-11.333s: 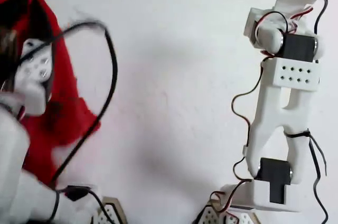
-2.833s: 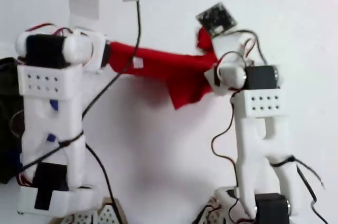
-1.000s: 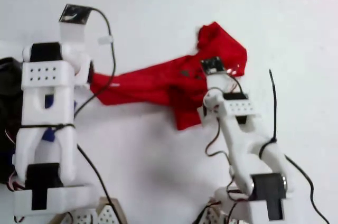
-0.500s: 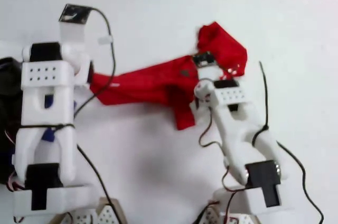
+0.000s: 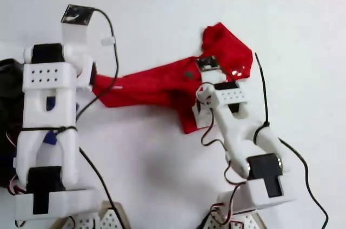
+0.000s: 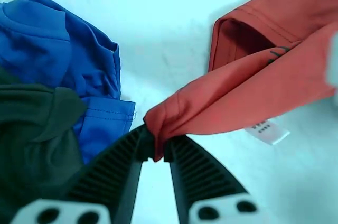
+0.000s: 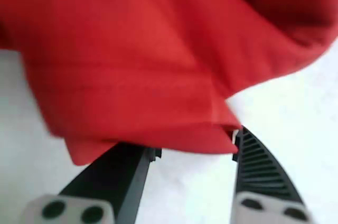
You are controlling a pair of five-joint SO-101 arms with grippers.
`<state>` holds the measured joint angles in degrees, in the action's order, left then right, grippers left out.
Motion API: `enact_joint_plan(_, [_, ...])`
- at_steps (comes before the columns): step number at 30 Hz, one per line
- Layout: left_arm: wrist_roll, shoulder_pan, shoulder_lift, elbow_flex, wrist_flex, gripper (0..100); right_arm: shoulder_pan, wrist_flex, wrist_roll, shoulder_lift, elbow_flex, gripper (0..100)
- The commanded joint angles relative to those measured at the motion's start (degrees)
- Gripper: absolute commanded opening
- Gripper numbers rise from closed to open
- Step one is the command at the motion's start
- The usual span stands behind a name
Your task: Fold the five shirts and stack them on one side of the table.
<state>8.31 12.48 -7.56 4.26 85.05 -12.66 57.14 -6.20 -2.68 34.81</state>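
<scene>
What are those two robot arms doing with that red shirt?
They are working on a red shirt that lies crumpled on the white table. The left gripper is pinched shut on one corner of it. The right gripper is open at another edge of the shirt, with a finger on either side, not gripping it. A blue shirt and a dark green shirt lie bunched beside the left gripper. None of these shirts looks folded yet.

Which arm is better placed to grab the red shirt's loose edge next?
Probably right: the right gripper is open at the hem of the red shirt, while the left gripper is shut on its other end.
</scene>
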Motion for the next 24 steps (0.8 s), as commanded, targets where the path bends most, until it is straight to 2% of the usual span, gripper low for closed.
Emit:
enact_joint_plan(1, [0.35, 0.53, -0.62, -0.31, -1.05, 3, 0.40, -1.19, 0.62, -1.45, -2.29, 22.5])
enact_joint_plan(4, [0.35, 0.53, -0.62, -0.31, -1.05, 3, 0.48, -2.24, 0.62, -2.42, -2.29, 19.6])
enact_joint_plan(8, [0.35, 0.53, -0.62, -0.31, -1.05, 3, 0.92, -2.15, 0.62, -1.36, -2.37, 0.6])
enact_joint_plan(10, [0.53, 0.53, -0.62, -0.31, -0.79, 3, 1.89, -1.63, 0.53, 0.22, -2.37, 3.7])
enact_joint_plan(21, [0.79, 0.26, -0.53, 6.11, -2.81, 3, 15.52, 5.58, 0.00, 19.47, -2.37, 1.9])
enact_joint_plan(24, [0.79, 0.26, -0.53, 7.52, -3.43, 3, 17.45, 7.08, -3.25, 22.02, -2.46, 1.9])
